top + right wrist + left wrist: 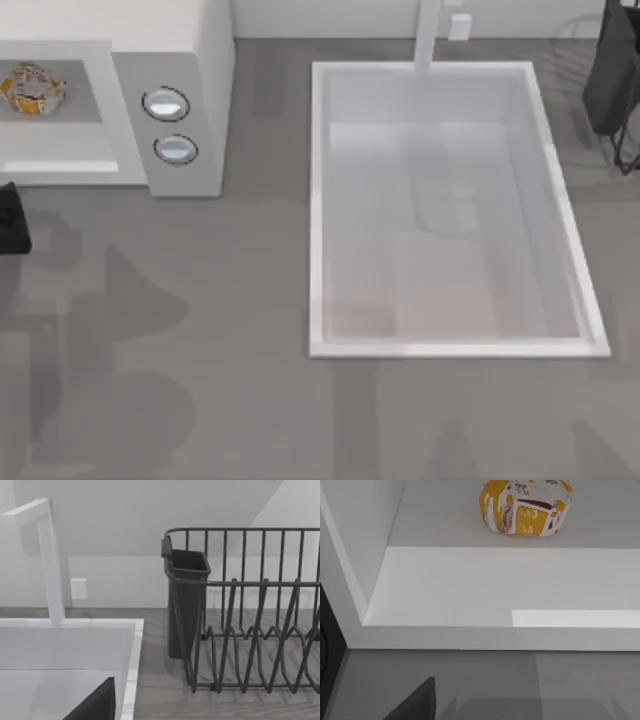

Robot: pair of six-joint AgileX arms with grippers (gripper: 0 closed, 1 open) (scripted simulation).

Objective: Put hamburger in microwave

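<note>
Close under the left wrist camera: grey worktop (485,685), then the cream front lip of the microwave (470,592), then the grey cavity floor with the hamburger (526,506) sitting on it, upright and well inside. Dark wedge at that view's lower edge looks like part of the left claw, though whether spread or pressed together cannot be told; nothing pinched that can be seen.

From above, starting at the left edge: black bulk of the left arm (12,218) just in front of the microwave (200,60), apart from the hamburger (32,88), which rests on the cavity floor with no claw touching it. Two round knobs (167,104) on the panel beside the cavity. Further right, the white sink basin (450,210) with its faucet (428,35) at the back rim. At the far right corner, the dark dish rack (250,615), with its cutlery holder (186,600) at the end nearest the sink; state of the right claw likewise cannot be told.

Judged from this: placing step done, hamburger already in the cavity. Next move likely calls only for drawing the left arm clear without nudging the bun.
</note>
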